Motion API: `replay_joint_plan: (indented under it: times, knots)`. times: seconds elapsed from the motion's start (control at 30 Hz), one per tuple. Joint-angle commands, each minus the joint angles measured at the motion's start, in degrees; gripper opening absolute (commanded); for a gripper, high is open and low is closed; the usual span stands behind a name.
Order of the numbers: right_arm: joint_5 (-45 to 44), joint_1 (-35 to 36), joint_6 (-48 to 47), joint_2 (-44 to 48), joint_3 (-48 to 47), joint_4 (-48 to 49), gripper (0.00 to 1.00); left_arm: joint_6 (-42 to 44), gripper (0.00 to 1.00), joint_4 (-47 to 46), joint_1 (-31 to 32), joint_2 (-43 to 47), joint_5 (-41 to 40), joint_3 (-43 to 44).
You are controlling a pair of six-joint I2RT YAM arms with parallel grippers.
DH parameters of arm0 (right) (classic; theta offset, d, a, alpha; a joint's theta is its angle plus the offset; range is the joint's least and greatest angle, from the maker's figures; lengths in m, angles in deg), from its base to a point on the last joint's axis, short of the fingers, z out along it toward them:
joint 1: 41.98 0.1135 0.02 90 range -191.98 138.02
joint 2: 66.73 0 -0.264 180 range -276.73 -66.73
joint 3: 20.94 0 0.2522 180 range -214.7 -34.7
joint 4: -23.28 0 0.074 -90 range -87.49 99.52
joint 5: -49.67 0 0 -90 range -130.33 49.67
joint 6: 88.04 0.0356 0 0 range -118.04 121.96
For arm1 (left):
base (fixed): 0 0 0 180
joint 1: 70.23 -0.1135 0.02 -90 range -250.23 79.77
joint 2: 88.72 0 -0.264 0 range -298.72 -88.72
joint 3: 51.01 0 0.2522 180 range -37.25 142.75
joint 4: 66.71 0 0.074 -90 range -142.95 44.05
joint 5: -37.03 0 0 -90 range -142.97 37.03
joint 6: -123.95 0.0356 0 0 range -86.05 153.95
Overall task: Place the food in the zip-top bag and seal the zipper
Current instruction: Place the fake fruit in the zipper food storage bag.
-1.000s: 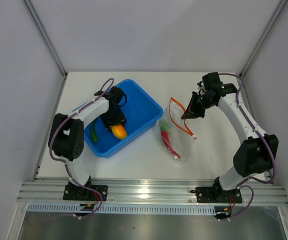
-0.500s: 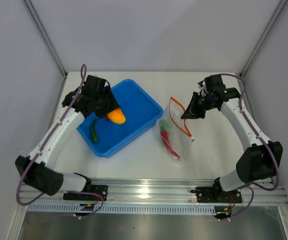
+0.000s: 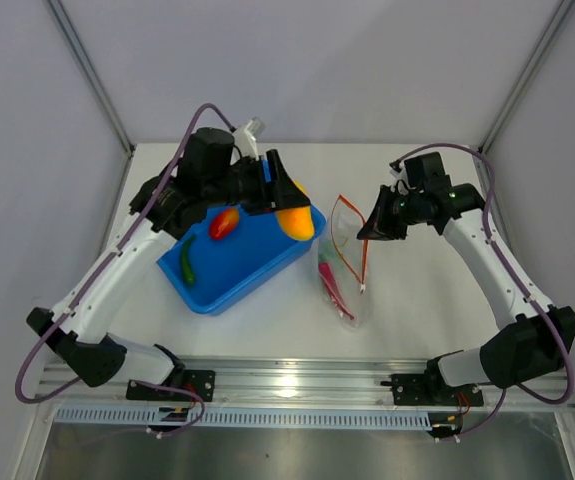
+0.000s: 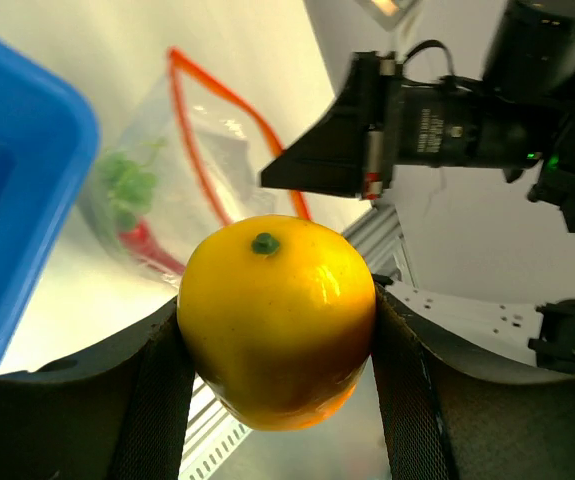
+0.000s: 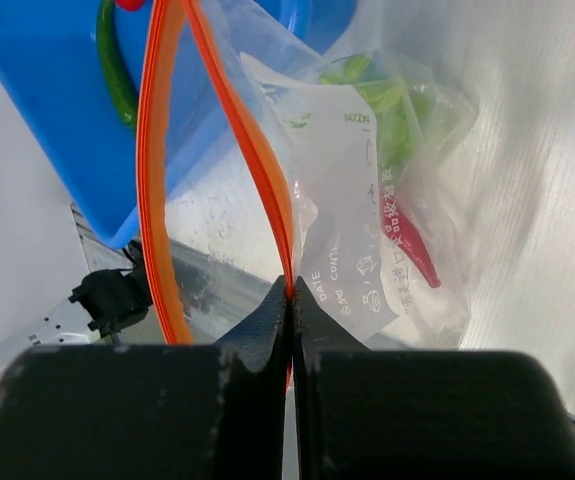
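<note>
A white table (image 3: 417, 300) boxed in by pale grey walls carries everything. At the centre of the top view the left gripper (image 3: 293, 216) hangs over the right-hand rim of the blue tray (image 3: 247, 265), its jaws spread fairly wide and clamped on the two sides of the yellow-orange piece (image 4: 277, 320). That piece looks like a hard, glossy, rounded toy, probably light and rigid but slippery. A squeeze across its widest part, as here, seems the safest hold, since a grip nearer either end could squirt it out. To its right the right gripper (image 5: 289, 300) is fully closed, pinching the zipper (image 5: 151, 150) at one point so that the mouth of the zip-top bag (image 3: 347, 285) gapes as an orange loop. The film looks thin, crinkly and limp, so it will likely sag or fold unless held by that stiffer strip. The loop is narrow and only one lip is lifted, so the round piece may catch on the near lip. A red chili (image 5: 412, 245) and a green leafy piece (image 5: 387, 110) already lie in the bag's lower end, leaving room near the mouth. In the tray, left of centre, wait the red-orange oval fruit (image 3: 224, 223) and the green pepper (image 3: 187, 262). The tray wall sits just beside the bag.
</note>
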Motion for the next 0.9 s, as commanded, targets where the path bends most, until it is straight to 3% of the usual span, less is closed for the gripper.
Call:
replay_joint_plan:
  times: [0.0,0.17,0.4,0.57,0.87]
  knots:
    - [-2.53,1.68,0.1,2.95,0.14,0.61,0.0,2.82,0.01,1.22,2.83,-2.94,2.41,8.6]
    - [-3.85,3.44,0.89,4.35,0.49,0.52,0.0,5.99,0.01,11.51,7.75,-9.96,-6.9,19.44]
    - [-3.86,3.88,1.68,5.32,-0.65,0.35,0.0,6.69,0.02,13.53,11.18,-14.55,-7.71,22.26]
    - [-3.94,4.32,2.12,6.02,-0.57,0.17,0.0,5.9,0.06,22.67,11.97,-21.05,-11.75,28.94]
    - [-4.21,4.94,2.21,6.29,-0.39,0.08,0.0,5.73,0.08,21.18,14.26,-24.48,-11.67,29.29]
